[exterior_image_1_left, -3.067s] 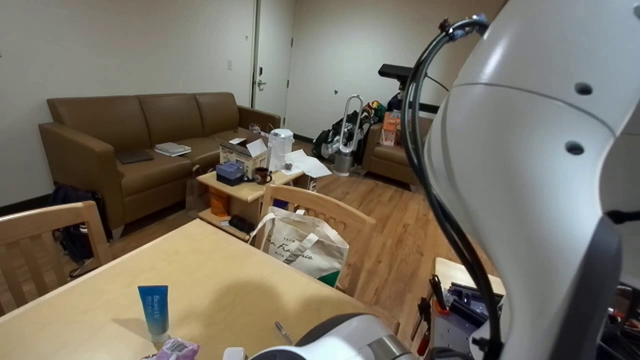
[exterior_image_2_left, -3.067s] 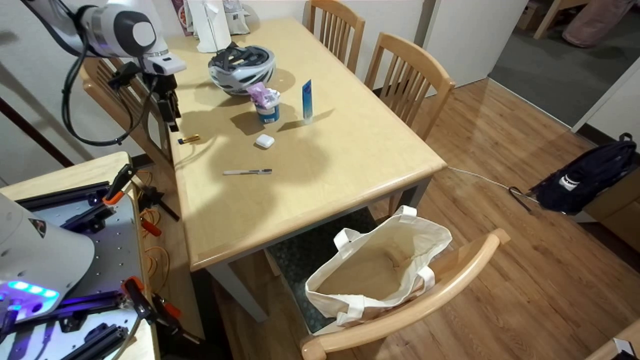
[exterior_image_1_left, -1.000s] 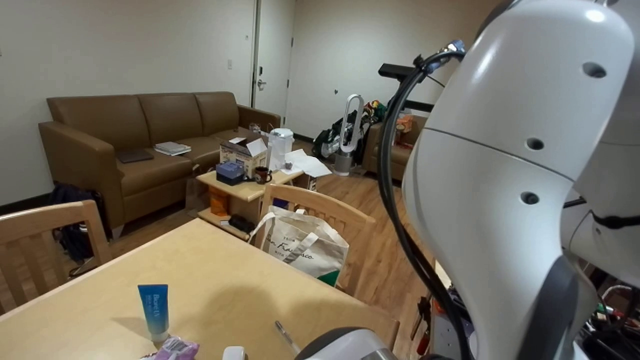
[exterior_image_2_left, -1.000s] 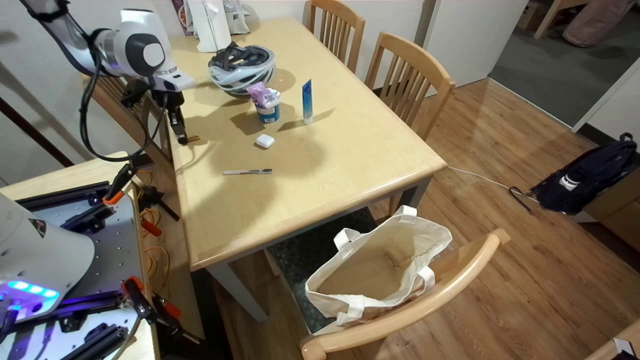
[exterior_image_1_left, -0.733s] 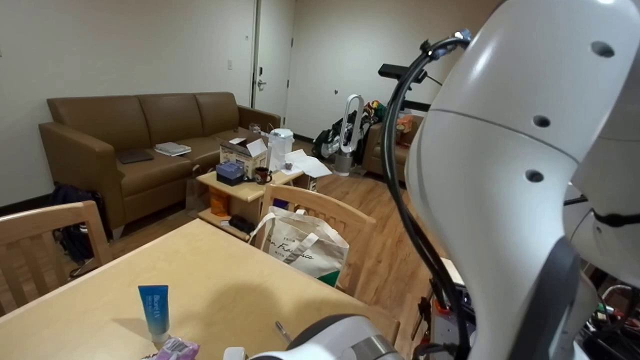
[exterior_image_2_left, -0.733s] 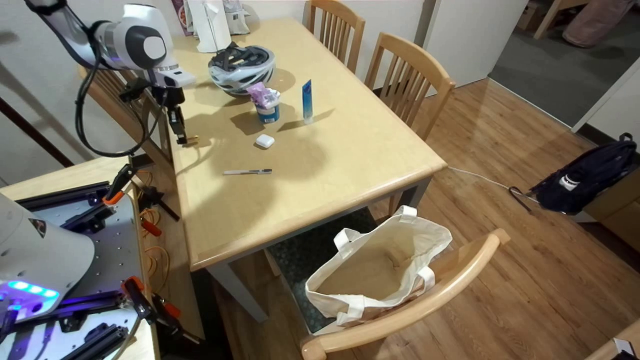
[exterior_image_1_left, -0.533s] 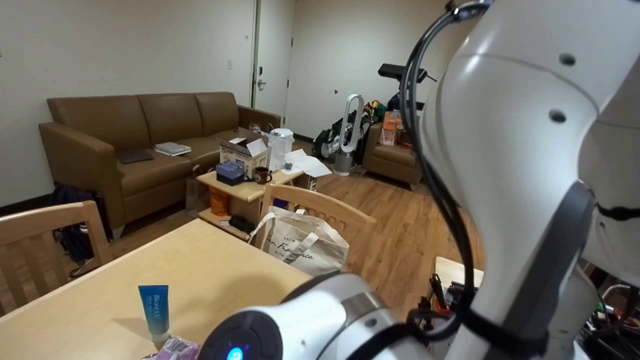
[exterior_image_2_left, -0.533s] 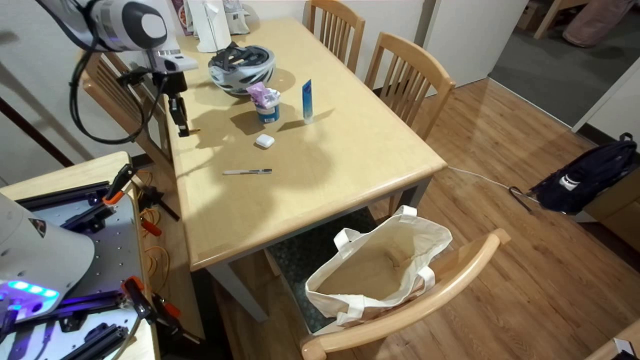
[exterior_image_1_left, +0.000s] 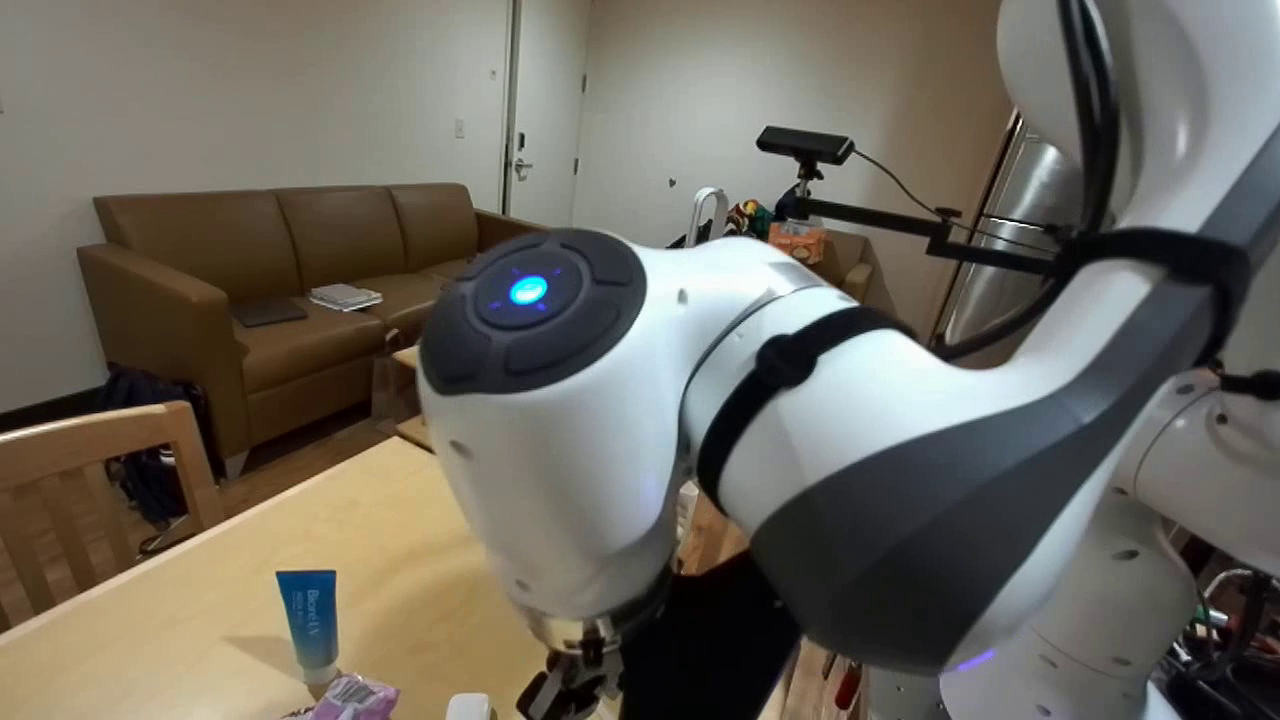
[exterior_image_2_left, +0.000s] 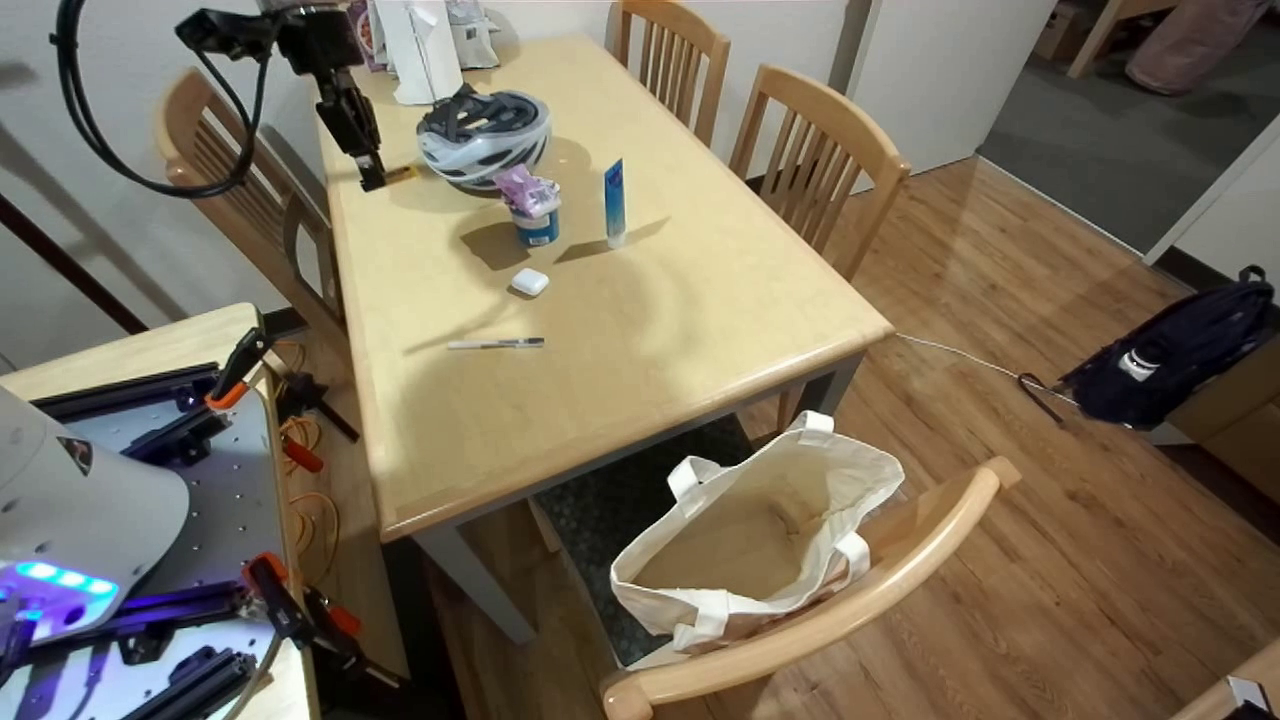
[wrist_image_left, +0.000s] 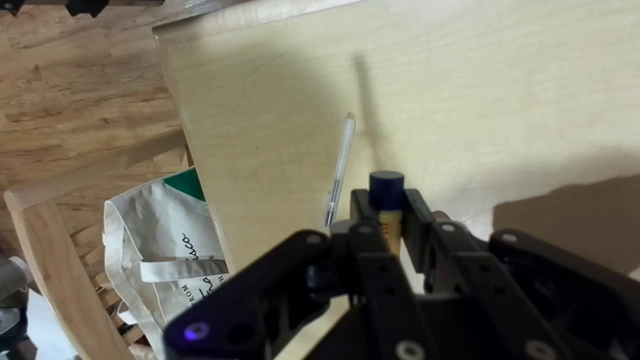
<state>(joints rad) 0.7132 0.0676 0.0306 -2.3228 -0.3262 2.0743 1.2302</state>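
A pale wood table (wrist_image_left: 500, 100) spreads across the wrist view. Nearest, the jaws are clamped on a small yellow tube (wrist_image_left: 391, 221) with a dark blue cap (wrist_image_left: 386, 192), held above the table. Farther down, a pen (wrist_image_left: 340, 167) lies flat on the table, and past the edge a canvas tote bag (wrist_image_left: 175, 250) rests on a chair (wrist_image_left: 52, 250). In an exterior view, a white case (exterior_image_2_left: 530, 283) lies nearer than a blue cup (exterior_image_2_left: 538, 230), with an upturned helmet (exterior_image_2_left: 475, 155) behind. Farthest off, in an exterior view, a brown sofa (exterior_image_1_left: 300, 250) stands against the wall (exterior_image_1_left: 300, 90).
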